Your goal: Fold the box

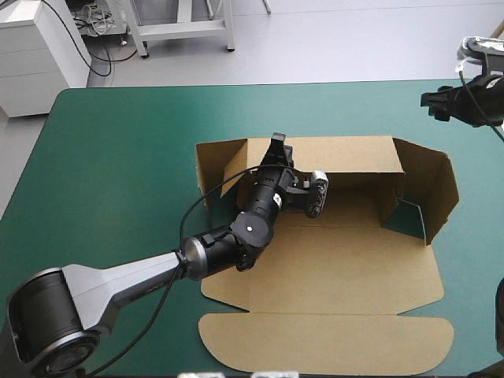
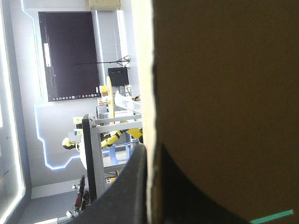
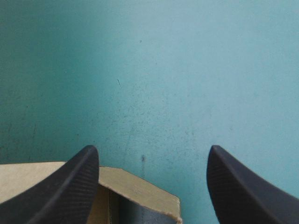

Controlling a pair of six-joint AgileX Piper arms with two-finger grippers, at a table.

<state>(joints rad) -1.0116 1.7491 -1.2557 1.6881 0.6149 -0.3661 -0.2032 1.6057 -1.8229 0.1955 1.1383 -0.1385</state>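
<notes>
A cut sheet of brown board, the box (image 1: 339, 260), lies on the teal-green cover (image 1: 118, 157) of the table, slightly toward 4 o'clock from the table's middle. Its far wall (image 1: 346, 153) at 12 o'clock stands raised, as do a short flap (image 1: 216, 169) at 9 o'clock and the side wall (image 1: 433, 185) at 3 o'clock. The rounded lid flap (image 1: 323, 342) lies flat at 6 o'clock.

The left arm (image 1: 126, 279) comes in from 8 o'clock across the board, and the left jaws sit on the far wall's top edge, toward 11 o'clock of the box. The left wrist view shows them all but closed, the board's edge (image 2: 149, 93) clamped between the black fingers (image 2: 126, 196).

The right jaws hang near the table's 2 o'clock corner. They stand wide, the two black fingers (image 3: 70, 191) well apart over the cover (image 3: 187, 70), with a corner of the board (image 3: 135, 186) just under one finger.
</notes>
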